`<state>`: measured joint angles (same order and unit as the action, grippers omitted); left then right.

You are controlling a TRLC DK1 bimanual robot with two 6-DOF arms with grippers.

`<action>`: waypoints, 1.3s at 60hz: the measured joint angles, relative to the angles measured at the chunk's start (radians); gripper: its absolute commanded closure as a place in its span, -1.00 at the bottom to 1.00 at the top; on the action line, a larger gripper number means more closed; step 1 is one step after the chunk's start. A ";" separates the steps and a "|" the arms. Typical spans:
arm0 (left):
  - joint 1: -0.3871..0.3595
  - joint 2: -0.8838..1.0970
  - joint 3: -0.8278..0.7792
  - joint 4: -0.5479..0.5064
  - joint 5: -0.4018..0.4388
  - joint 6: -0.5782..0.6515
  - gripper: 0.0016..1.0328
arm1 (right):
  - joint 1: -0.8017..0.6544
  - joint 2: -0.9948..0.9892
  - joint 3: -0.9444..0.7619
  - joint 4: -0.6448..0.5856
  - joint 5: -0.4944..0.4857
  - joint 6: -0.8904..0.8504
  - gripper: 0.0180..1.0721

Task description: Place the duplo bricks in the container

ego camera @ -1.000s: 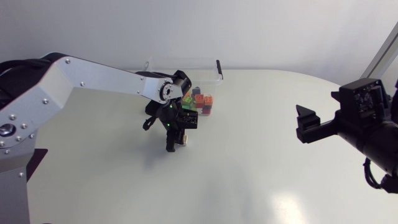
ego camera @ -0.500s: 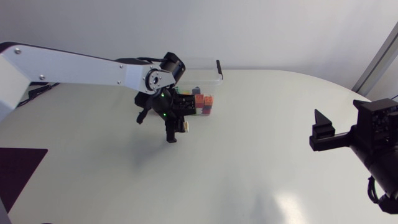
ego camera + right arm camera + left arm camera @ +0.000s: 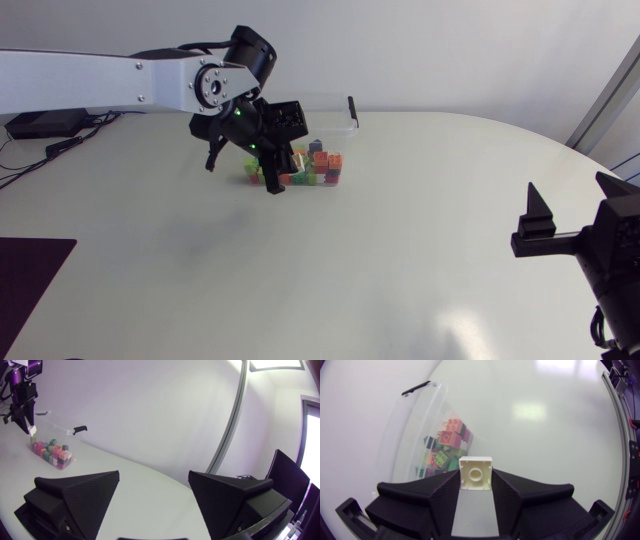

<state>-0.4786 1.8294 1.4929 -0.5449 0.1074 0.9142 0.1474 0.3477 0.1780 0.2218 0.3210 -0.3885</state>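
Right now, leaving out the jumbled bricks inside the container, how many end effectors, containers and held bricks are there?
End effectors: 2, the left end effector and the right end effector
Containers: 1, the clear container
Held bricks: 1, the white brick, gripped by the left one
Total: 4

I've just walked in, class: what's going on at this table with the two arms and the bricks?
The left gripper is shut on a white duplo brick and holds it close to the clear container, which already has a pile of coloured bricks in it. The right gripper is open and empty, well away from the container, over the table.
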 measured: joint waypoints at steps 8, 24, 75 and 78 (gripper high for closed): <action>0.012 -0.005 0.023 0.032 0.000 -0.043 0.60 | 0.000 -0.060 -0.033 0.000 0.004 -0.016 -0.91; 0.045 -0.005 0.093 0.148 0.000 -0.150 0.60 | 0.000 -0.214 -0.107 -0.005 0.007 -0.044 -0.91; 0.132 0.301 0.454 0.283 -0.015 -0.452 0.40 | -0.019 -0.348 -0.156 -0.096 0.047 -0.092 -0.91; 0.132 0.320 0.471 0.283 -0.020 -0.468 0.03 | -0.019 -0.348 -0.156 -0.096 0.048 -0.092 -0.91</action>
<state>-0.3466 2.1490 1.9636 -0.2619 0.0875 0.4461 0.1287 -0.0002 0.0219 0.1257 0.3687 -0.4801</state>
